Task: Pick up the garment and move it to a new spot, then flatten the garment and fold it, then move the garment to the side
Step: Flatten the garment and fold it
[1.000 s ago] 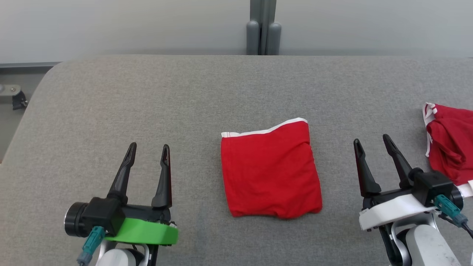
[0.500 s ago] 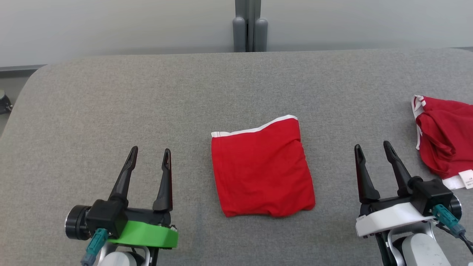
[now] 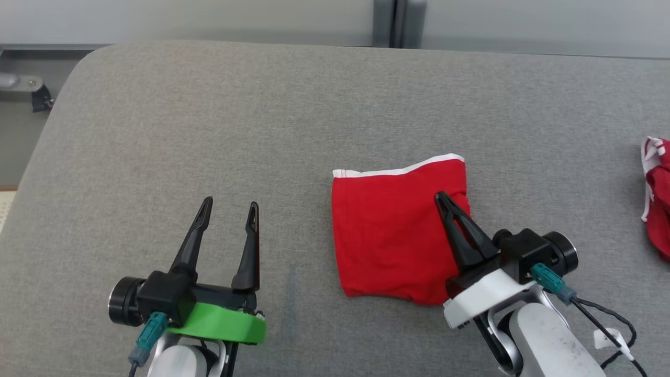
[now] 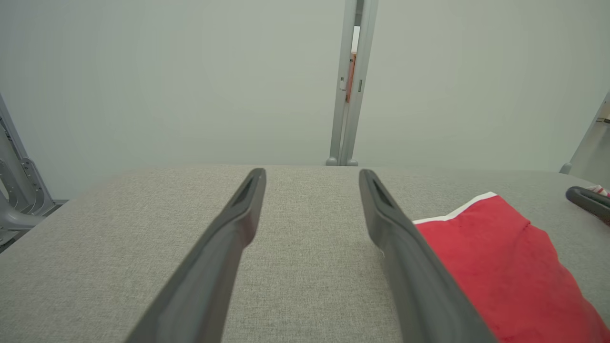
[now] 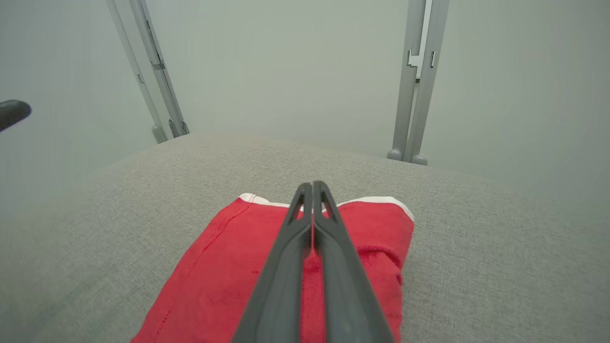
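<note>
Sitting nearest, low left: left gripper [image 3: 231, 203] is hovering over bare grey cloth, its jaws standing wide apart and holding nothing; the left wrist view [image 4: 310, 172] is showing the tabletop between the two fingers.
Low right: right gripper [image 3: 438, 195] is reaching in from the right, its white-collared wrist sitting at the garment's near right corner.
Right jaws: both fingers are pressing flat against each other, fully closed; the right wrist view [image 5: 312, 183] is showing no cloth pinched between them. Whether the tips are touching the fabric, cannot tell.
Garment: folded red garment [image 3: 387, 235] is lying flat at the middle of the table, white band running along its far edge, the right gripper's fingers crossing over its right part. It is also showing beside the left gripper's right finger [image 4: 495, 252] and under the closed pair [image 5: 214, 267].
Right edge: second red garment [image 3: 659, 199], crumpled, white-trimmed, is lying well apart from the folded one.
Surface: grey padded table [image 3: 209, 120] is carrying both garments.
Farthest: pale wall [image 3: 209, 18] and grey upright posts [image 3: 398, 21] are standing behind the table.
</note>
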